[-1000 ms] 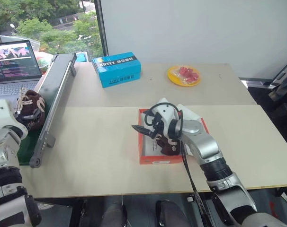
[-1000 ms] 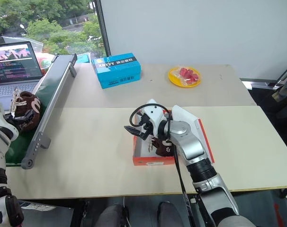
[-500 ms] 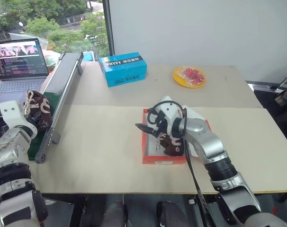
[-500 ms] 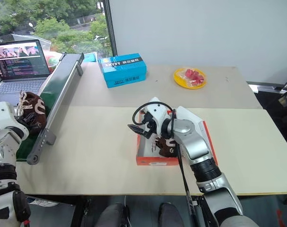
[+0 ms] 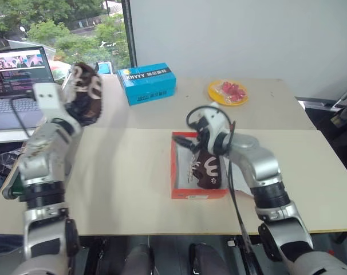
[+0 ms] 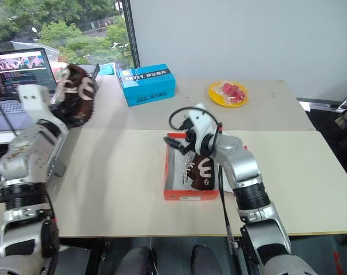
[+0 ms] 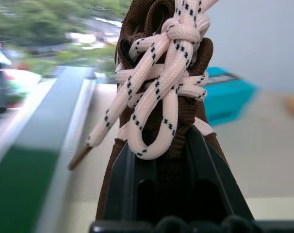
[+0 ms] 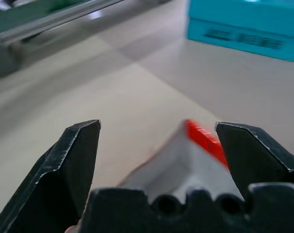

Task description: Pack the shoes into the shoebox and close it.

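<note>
One dark brown shoe (image 5: 86, 91) with light laces hangs in the air at the table's far left, and my left gripper (image 7: 164, 165) is shut on it; black fingers (image 7: 122, 189) flank its tongue. The other shoe (image 5: 211, 169), with a cream side mark, lies inside the orange-red shoebox (image 5: 174, 172) at the table's middle. My right gripper (image 5: 190, 146) hovers open over the box's far left corner (image 8: 200, 136) with nothing between its fingers (image 8: 79, 160). The lid lies behind my right arm, mostly hidden.
A blue carton (image 5: 146, 83) and a yellow plate (image 5: 227, 91) with red pieces stand at the back of the table. A laptop (image 5: 19, 63) sits off the table's left edge; a green belt (image 7: 21, 184) with a grey rail stands on the table's left end.
My left gripper closed on the shoe on the belt and lifted it up and right. The right gripper rose slightly over the box. The camera view shifted.
</note>
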Tool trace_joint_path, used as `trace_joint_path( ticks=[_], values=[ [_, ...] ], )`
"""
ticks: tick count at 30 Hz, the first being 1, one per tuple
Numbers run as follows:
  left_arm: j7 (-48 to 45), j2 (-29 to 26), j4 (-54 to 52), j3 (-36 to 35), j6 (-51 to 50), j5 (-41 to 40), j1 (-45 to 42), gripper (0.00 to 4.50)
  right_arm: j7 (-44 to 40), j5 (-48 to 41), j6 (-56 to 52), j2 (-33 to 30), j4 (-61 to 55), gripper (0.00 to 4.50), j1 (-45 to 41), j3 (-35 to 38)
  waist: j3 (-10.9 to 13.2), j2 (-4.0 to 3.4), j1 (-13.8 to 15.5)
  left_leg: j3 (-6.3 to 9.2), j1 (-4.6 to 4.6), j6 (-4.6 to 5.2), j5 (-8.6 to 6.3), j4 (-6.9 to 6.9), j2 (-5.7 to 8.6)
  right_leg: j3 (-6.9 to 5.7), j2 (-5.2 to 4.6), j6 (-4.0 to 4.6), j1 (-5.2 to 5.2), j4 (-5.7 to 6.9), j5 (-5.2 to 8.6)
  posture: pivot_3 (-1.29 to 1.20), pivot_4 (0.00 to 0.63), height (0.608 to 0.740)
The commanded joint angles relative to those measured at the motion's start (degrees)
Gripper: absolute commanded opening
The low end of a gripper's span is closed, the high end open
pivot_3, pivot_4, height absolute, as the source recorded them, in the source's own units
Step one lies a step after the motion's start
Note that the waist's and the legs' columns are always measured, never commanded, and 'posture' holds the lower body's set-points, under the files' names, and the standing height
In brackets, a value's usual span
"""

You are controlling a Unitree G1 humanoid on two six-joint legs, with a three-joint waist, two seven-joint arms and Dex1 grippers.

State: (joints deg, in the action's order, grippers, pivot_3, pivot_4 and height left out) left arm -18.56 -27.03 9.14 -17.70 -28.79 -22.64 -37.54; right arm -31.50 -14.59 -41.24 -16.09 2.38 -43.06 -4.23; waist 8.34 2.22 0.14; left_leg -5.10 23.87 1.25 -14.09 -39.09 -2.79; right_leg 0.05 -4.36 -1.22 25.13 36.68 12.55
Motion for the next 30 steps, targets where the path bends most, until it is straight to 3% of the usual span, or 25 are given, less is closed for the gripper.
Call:
trace_joint_path(
  ticks=[1,8,17,23,30],
  values=[
    [1.3,6.8,-9.6,5.7,-4.3,-3.2,-2.2,0.40,4.7,-6.3,-5.2,3.4,-0.8,4.50,-5.2,8.7,0.0,0.01,0.0,0.01,0.01,0.00,0.00,0.00,0.00,0.00,0.00,0.00,0.00,0.00,0.00,0.00,0.150,0.740],
    [-0.7,13.6,-12.0,12.8,-7.9,-4.3,-9.5,0.40,11.2,-13.3,-12.1,6.6,1.3,4.50,-9.2,17.9,0.0,0.01,-0.5,0.10,0.04,-0.01,0.02,0.00,0.01,0.01,0.03,0.00,0.01,0.02,0.00,0.00,0.150,0.740],
    [-2.0,17.2,-8.9,14.0,-6.6,-4.1,-12.9,0.40,18.2,-20.9,-16.7,9.4,2.7,4.50,-11.5,27.3,0.0,-0.04,-1.1,0.14,-0.03,0.00,0.02,0.09,0.03,0.14,0.05,0.00,0.03,0.00,0.00,0.00,0.150,0.740],
    [-2.6,16.6,-8.9,13.8,-6.2,-3.5,-11.3,0.40,21.3,-26.2,-18.6,8.9,2.1,4.50,-12.6,31.7,0.0,-0.06,-1.0,0.16,-0.02,0.00,0.02,0.10,0.04,0.14,0.04,-0.01,0.03,-0.02,0.01,0.00,0.150,0.740],
    [-4.5,12.4,-3.7,11.8,-2.8,-1.8,-13.5,0.40,21.5,-29.9,-22.2,3.3,1.1,4.50,-11.7,32.9,0.1,-0.08,-1.0,0.18,-0.02,0.01,0.02,0.10,0.06,0.14,0.04,-0.02,0.02,-0.02,0.01,0.00,0.150,0.740]
  ],
)
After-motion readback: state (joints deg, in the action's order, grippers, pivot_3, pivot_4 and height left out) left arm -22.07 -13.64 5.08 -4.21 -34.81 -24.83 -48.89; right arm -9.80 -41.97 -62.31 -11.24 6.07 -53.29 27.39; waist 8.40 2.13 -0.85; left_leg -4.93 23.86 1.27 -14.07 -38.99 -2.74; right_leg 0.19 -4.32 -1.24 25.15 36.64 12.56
